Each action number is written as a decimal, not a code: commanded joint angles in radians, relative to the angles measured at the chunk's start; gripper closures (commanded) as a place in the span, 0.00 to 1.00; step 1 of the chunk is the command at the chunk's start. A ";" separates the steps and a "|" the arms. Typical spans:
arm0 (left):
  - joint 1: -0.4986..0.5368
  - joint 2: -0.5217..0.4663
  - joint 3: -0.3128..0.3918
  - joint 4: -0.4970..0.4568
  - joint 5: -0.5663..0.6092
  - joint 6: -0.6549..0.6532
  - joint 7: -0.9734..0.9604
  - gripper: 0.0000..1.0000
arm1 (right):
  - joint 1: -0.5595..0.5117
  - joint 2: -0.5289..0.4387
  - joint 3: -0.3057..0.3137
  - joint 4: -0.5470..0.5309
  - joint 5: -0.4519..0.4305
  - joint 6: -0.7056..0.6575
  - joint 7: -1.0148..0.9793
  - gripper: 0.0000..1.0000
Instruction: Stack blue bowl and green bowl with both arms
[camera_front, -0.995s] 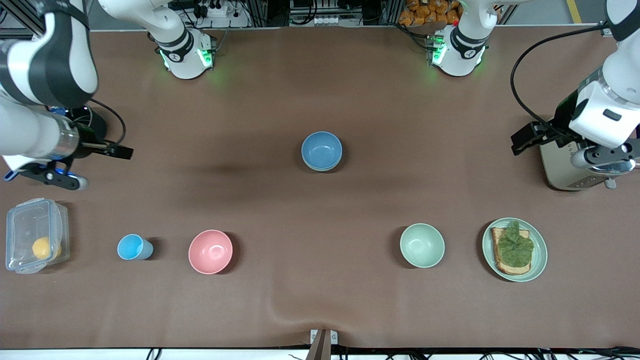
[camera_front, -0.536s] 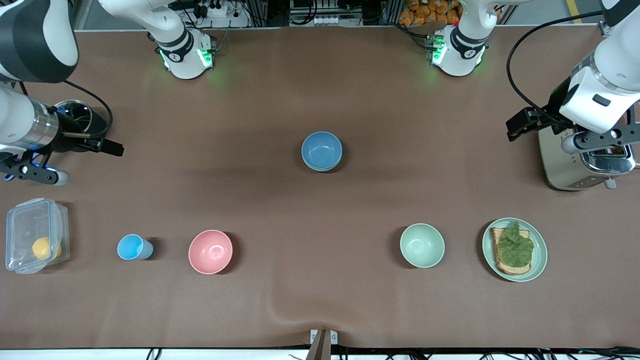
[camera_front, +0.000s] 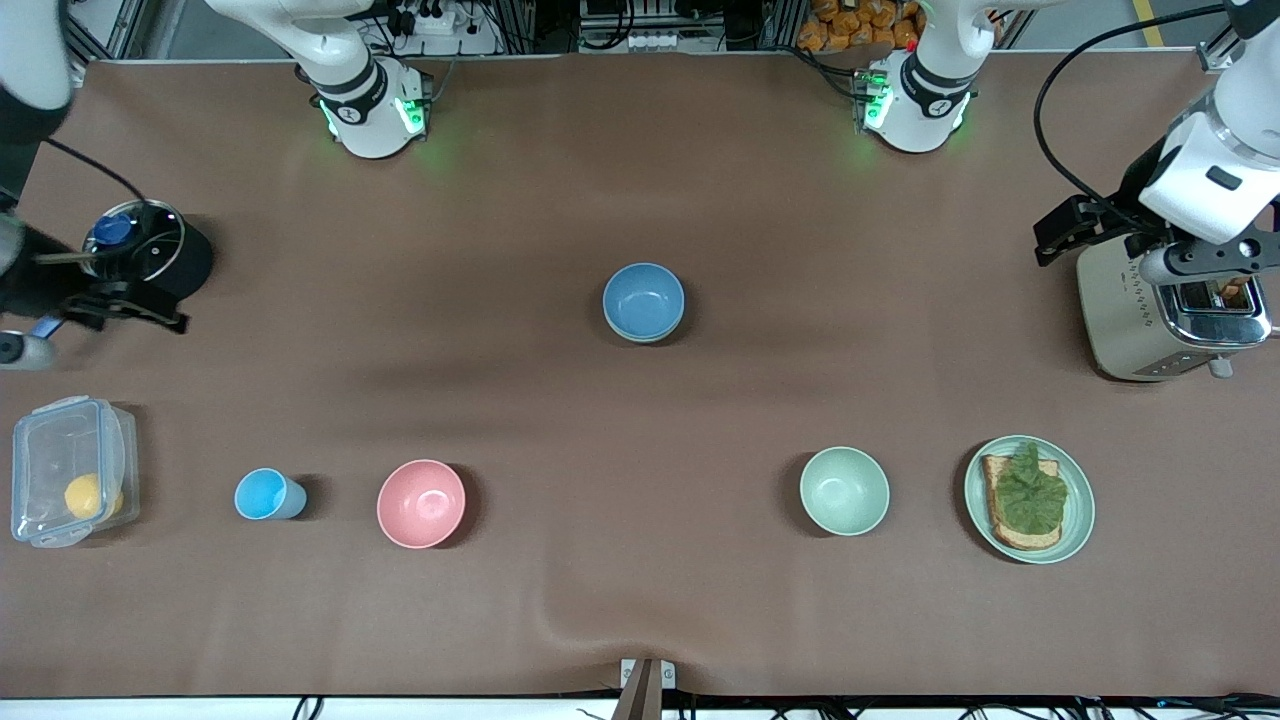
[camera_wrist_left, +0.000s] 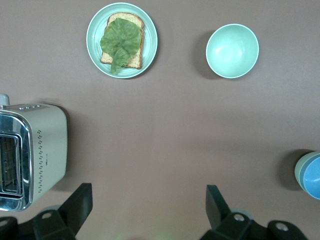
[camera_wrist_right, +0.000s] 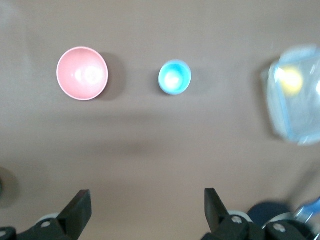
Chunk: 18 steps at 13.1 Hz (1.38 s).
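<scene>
Fingers (camera_wrist_left: 85, 200) of both grippers spread wide, empty — round matte blue bowl (camera_front: 643, 301) nested in green bowl (camera_wrist_left: 299, 169) mid-table.

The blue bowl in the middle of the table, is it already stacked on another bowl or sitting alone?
Stacked. The blue bowl sits inside a green bowl, whose sage rim shows beneath it in the left wrist view. The mint bowl stands apart.

blue bowl (camera_front: 643, 300) on green bowl (camera_wrist_left: 298, 170), mid table | pink bowl (camera_front: 421, 503) beside cup (camera_front: 264, 494), nearer camera
</scene>
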<state>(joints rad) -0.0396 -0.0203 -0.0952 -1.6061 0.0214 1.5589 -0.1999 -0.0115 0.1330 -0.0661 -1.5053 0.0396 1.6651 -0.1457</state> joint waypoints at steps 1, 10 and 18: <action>-0.006 -0.021 0.019 -0.023 -0.012 0.018 0.030 0.00 | -0.050 -0.071 0.058 -0.047 -0.012 0.030 -0.069 0.00; -0.008 -0.020 0.011 -0.023 -0.015 0.018 0.020 0.00 | -0.039 -0.167 0.143 -0.133 -0.009 -0.067 0.276 0.00; -0.008 -0.013 0.009 -0.014 -0.014 0.015 0.028 0.00 | -0.007 -0.187 0.104 -0.173 -0.009 -0.038 0.276 0.00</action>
<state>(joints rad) -0.0487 -0.0203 -0.0889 -1.6107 0.0214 1.5651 -0.1913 -0.0390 -0.0222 0.0543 -1.6451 0.0404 1.6127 0.1130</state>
